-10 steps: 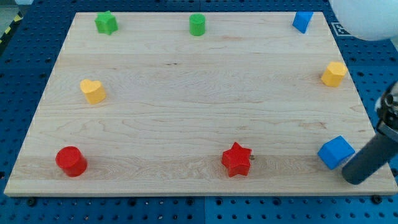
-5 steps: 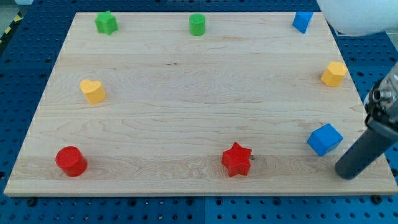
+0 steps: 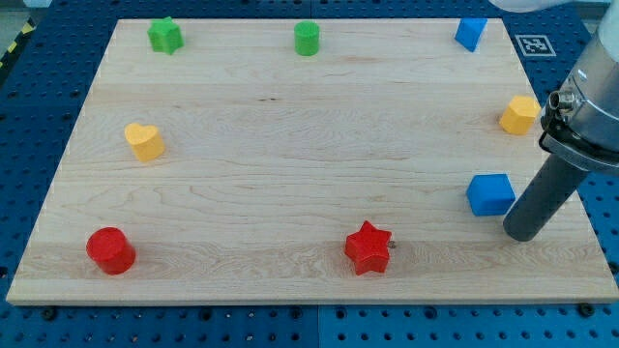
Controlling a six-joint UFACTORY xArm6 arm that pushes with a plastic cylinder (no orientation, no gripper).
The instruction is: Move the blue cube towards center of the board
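The blue cube (image 3: 490,194) sits on the wooden board (image 3: 309,164) toward the view's right, a little below mid-height. My tip (image 3: 522,232) is just to the cube's lower right, close against its right side. The dark rod rises from the tip toward the view's upper right.
A second blue block (image 3: 470,33) is at the top right. A yellow block (image 3: 519,114) is at the right edge, a yellow heart (image 3: 145,141) at the left. A green star (image 3: 165,36) and green cylinder (image 3: 307,39) are along the top. A red cylinder (image 3: 110,250) and red star (image 3: 368,248) are near the bottom.
My tip has moved up and to the left. The blue cube has slid up and left ahead of it, away from the bottom right corner.
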